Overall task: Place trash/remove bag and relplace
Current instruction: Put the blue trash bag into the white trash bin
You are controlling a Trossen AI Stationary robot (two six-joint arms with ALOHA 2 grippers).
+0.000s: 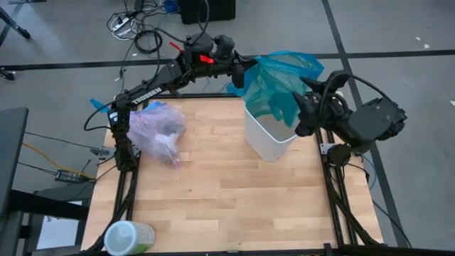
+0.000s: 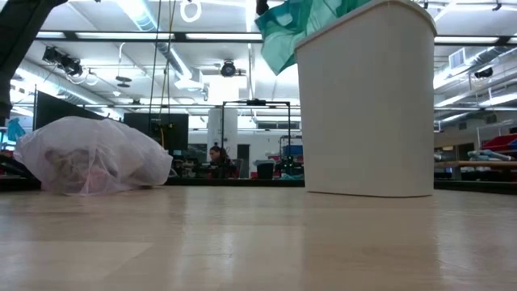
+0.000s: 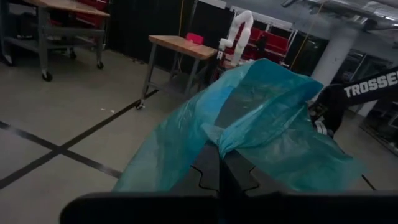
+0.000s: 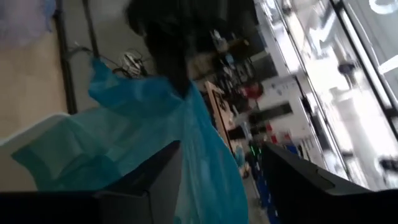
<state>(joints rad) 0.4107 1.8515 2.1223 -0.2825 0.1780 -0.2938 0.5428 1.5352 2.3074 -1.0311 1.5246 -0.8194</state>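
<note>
I have the white bin right of centre on the table, the filled pink bag at left. The limp, slippery teal liner drapes its far rim: my left tool pinches a corner, right tool half open; I'd grip bunched edges.

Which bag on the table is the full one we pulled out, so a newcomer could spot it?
Start at the white bin near the table's far edge; the teal bag is draped over it. Look across the wood towards the left arm's base: the filled bag lies there on its side. It is pale, translucent pink-lavender, with scraps showing through, unlike the teal one.
</note>
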